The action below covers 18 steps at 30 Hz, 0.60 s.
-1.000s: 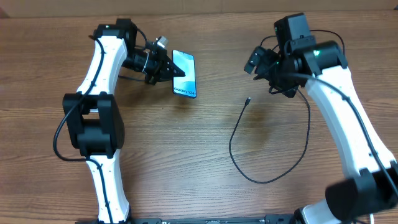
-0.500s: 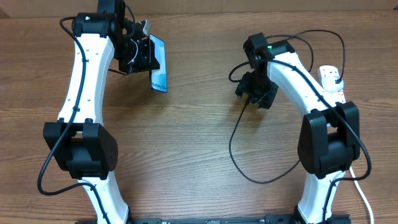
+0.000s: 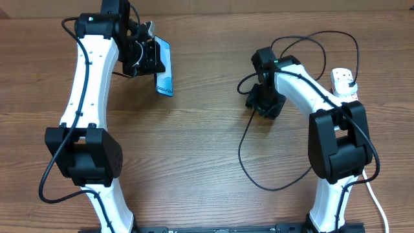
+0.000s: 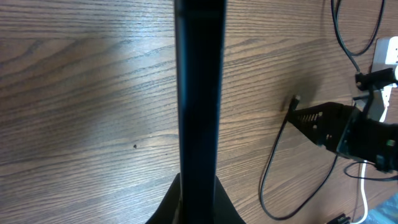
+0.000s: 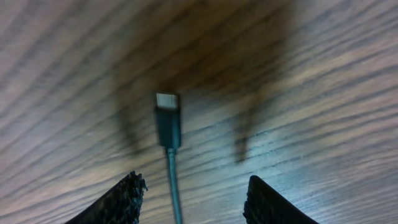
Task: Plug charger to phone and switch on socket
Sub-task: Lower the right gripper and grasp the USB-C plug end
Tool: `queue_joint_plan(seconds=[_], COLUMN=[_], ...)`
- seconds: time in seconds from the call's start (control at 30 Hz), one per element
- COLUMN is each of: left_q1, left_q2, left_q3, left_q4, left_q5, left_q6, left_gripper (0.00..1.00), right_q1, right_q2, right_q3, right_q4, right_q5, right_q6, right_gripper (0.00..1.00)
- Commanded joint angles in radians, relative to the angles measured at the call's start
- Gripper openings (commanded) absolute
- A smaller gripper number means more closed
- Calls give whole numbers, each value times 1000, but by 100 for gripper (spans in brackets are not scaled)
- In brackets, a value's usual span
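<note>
My left gripper (image 3: 147, 59) is clamped on the phone (image 3: 165, 71), far left. My right gripper (image 5: 196, 202) has its fingers apart, either side of the charger (image 5: 168, 121), whose plug tip is flat on the table (image 5: 323, 87).

Robotics lab bench, by the look of it. Two white-and-black arms (image 3: 87, 84) stand over a wood-grain tabletop (image 3: 194, 162). White power strip (image 3: 343, 79) at its edge.

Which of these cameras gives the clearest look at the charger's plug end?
The right wrist view: the plug tip is large and close. The left wrist view shows it tiny and far off; overhead, the right hand covers it, leaving only cable.
</note>
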Motion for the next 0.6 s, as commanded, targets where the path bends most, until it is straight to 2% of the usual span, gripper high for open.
queue_joint_plan(seconds=[0.0,0.2,0.33,0.4,0.57], left_q1=[-7,-7,-7,-7,-7], left_q2=[-9,-9,-9,-9,-9], left_q3=[15,15,15,15,15], left_q4=[8,8,8,8,6], left_q5=[10,10,10,10,10], left_q6=[-3,-3,-3,-3,-3], left_gripper=[4,4,4,4,5], right_q1=[3,6,7,12,26], right_q2=[0,1,1,1,1], right_q3=[-22,-22,-29,-32,-64], right_q4=[32,62,69,71,104], right_q5=[14,37,40,40,40], right_q6=[2,25,28,28,52], right_gripper=[53,52,49,42,40])
